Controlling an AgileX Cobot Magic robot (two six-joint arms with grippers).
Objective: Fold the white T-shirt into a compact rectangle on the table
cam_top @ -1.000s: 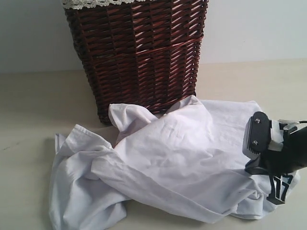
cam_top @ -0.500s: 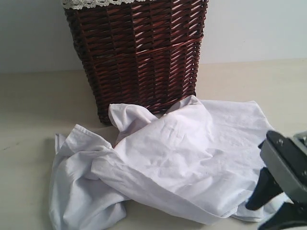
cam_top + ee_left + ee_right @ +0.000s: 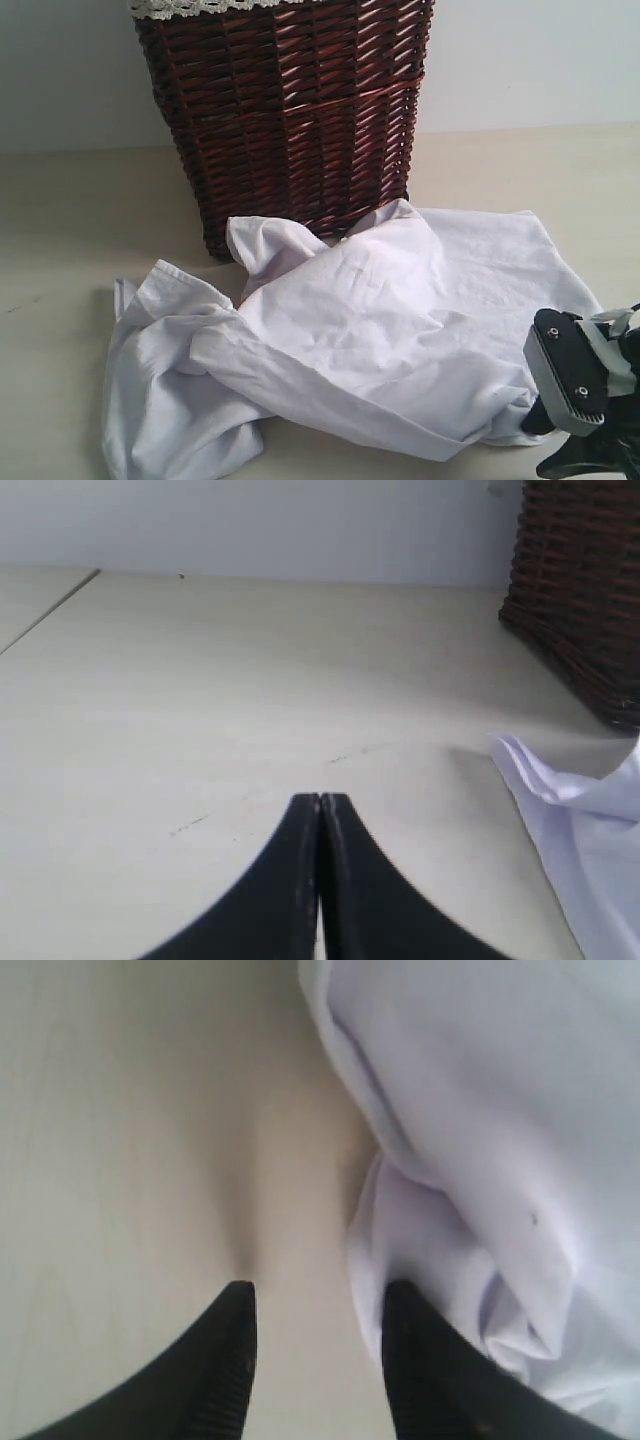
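The white T-shirt (image 3: 360,340) lies crumpled and partly spread on the pale table (image 3: 60,220), just in front of the basket. My right gripper (image 3: 550,440) is at the shirt's near right corner, low over the table. Seen from the right wrist, that gripper (image 3: 318,1295) stands open with bare table (image 3: 130,1140) between its fingers, and one finger lies against the shirt's bunched edge (image 3: 420,1250). My left gripper (image 3: 320,800) is shut and empty over bare table (image 3: 200,680), apart from the shirt's left edge (image 3: 590,830). It does not show in the exterior view.
A tall dark red-brown wicker basket (image 3: 285,110) with a lace rim stands behind the shirt, touching its far folds. Its corner (image 3: 580,590) shows in the left wrist view. A pale wall runs behind the table.
My right gripper has opened, let go of the shirt's right edge and drawn back toward the near right corner. The freed corner now lies on the table. The left gripper has not moved.
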